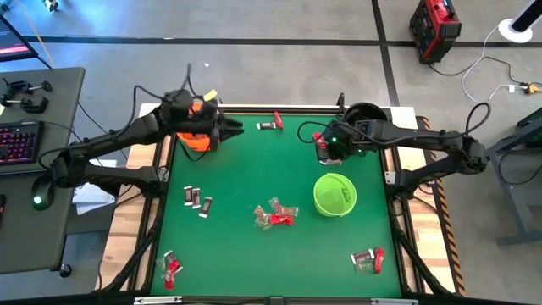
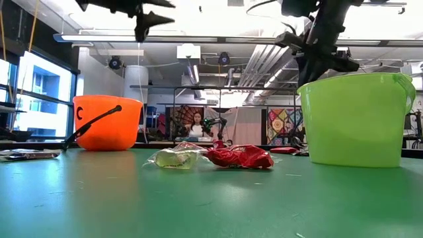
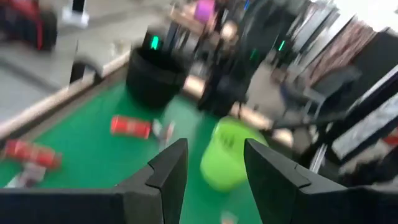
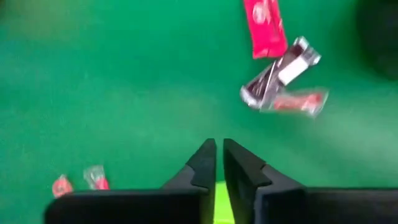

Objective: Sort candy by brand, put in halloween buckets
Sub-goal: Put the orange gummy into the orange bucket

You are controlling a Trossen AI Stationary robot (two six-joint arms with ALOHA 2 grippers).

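The orange bucket (image 1: 195, 137) stands at the table's far left, the black bucket (image 1: 366, 114) at the far right and the lime green bucket (image 1: 334, 194) right of centre. Wrapped candy lies scattered: a red and clear pile (image 1: 276, 216) mid-table, dark pieces (image 1: 197, 201) to the left, and more at the far edge (image 1: 271, 124). My left gripper (image 1: 237, 129) (image 3: 214, 149) hovers open beside the orange bucket. My right gripper (image 1: 322, 155) (image 4: 219, 144) hangs shut above the table, just beyond the green bucket's far rim, with nothing showing between its fingers.
More candy lies near the near-left corner (image 1: 170, 268) and the near-right corner (image 1: 368, 258). The right wrist view shows a red, a dark and a clear-red piece (image 4: 280, 74) on the green mat. The right arm reaches over the black bucket. A desk with a keyboard (image 1: 19, 140) stands left of the table.
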